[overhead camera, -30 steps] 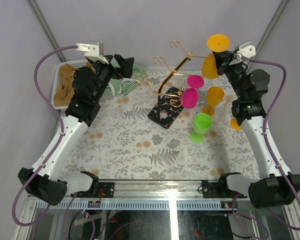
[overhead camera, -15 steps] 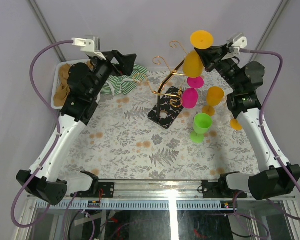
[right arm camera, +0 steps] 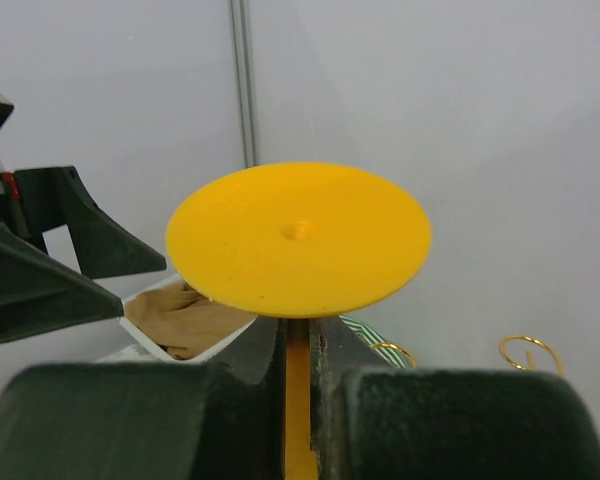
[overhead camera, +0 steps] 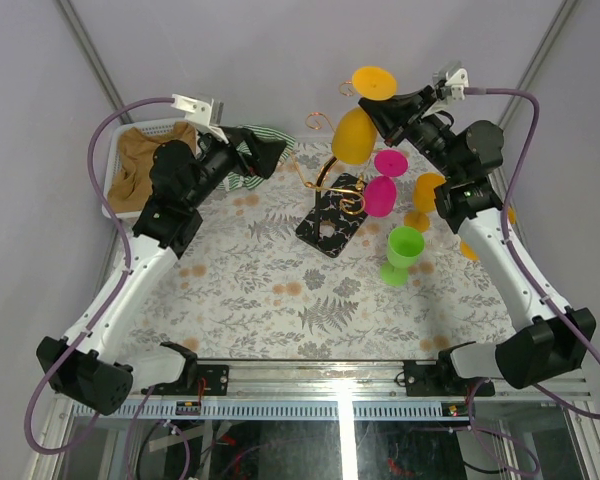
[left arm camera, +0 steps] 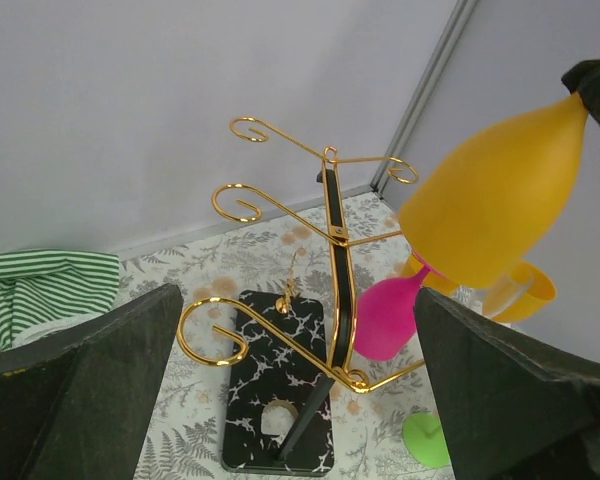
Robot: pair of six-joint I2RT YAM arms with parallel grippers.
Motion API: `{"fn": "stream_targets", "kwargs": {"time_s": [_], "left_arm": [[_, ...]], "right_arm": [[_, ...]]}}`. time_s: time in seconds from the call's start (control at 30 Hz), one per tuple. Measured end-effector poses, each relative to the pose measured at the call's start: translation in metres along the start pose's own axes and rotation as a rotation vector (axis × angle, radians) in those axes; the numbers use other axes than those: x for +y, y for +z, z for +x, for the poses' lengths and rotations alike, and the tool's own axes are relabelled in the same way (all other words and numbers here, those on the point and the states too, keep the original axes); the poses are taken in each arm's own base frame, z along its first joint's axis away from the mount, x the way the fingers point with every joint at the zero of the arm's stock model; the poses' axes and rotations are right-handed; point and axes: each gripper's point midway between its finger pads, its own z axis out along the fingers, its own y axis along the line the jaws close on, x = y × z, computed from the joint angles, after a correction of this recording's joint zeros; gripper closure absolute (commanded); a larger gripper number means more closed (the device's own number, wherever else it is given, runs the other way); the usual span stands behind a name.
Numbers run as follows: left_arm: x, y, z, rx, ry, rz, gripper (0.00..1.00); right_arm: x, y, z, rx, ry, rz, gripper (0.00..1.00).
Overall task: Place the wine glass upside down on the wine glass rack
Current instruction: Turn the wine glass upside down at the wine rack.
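Note:
An orange wine glass (overhead camera: 352,136) hangs upside down in the air, its foot (right arm camera: 298,238) uppermost. My right gripper (overhead camera: 382,106) is shut on its stem (right arm camera: 298,400). The bowl (left arm camera: 500,200) hovers over the right-hand arms of the wine glass rack (overhead camera: 325,172), a gold stand with curled hooks on a black speckled base (overhead camera: 330,222). I cannot tell whether glass and rack touch. A pink glass (overhead camera: 380,195) hangs upside down on the rack's right side. My left gripper (overhead camera: 265,150) stands open left of the rack, facing it, with nothing between its fingers (left arm camera: 130,380).
A green glass (overhead camera: 402,252) and another orange glass (overhead camera: 428,195) stand upright right of the rack. A white basket (overhead camera: 152,127) with brown cloth sits at the back left, a green striped cloth (overhead camera: 242,172) beside it. Grey walls close the back.
My right arm has carried the orange glass leftward, from the back right to over the rack's arms. My left arm has swung right, toward the rack, jaws still wide.

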Motion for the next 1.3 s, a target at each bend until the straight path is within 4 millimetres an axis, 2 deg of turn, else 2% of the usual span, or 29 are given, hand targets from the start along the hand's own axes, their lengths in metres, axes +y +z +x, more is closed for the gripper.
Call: {"fn": "stream_targets", "kwargs": {"time_s": [0.27,0.47,0.9,1.3], "left_arm": [[-0.007,-0.012,0.017,0.031,-0.043,0.033,0.0],[-0.006,-0.015,0.021,0.037,-0.058,0.029,0.0],[-0.005,-0.016,0.029,0.045,-0.07,0.027,0.0],[-0.01,-0.018,0.03,0.045,-0.044,0.063,0.0]], "right_arm": [[0.008,0.008,-0.007,-0.058,0.103,-0.047,1.0],[0.016,0.011,-0.012,-0.084,0.136,-0.084,1.0],[0.029,0.022,0.016,-0.026,0.168,-0.115,1.0],[0.046,0.026,0.026,0.034,0.137,-0.14,1.0]]}}
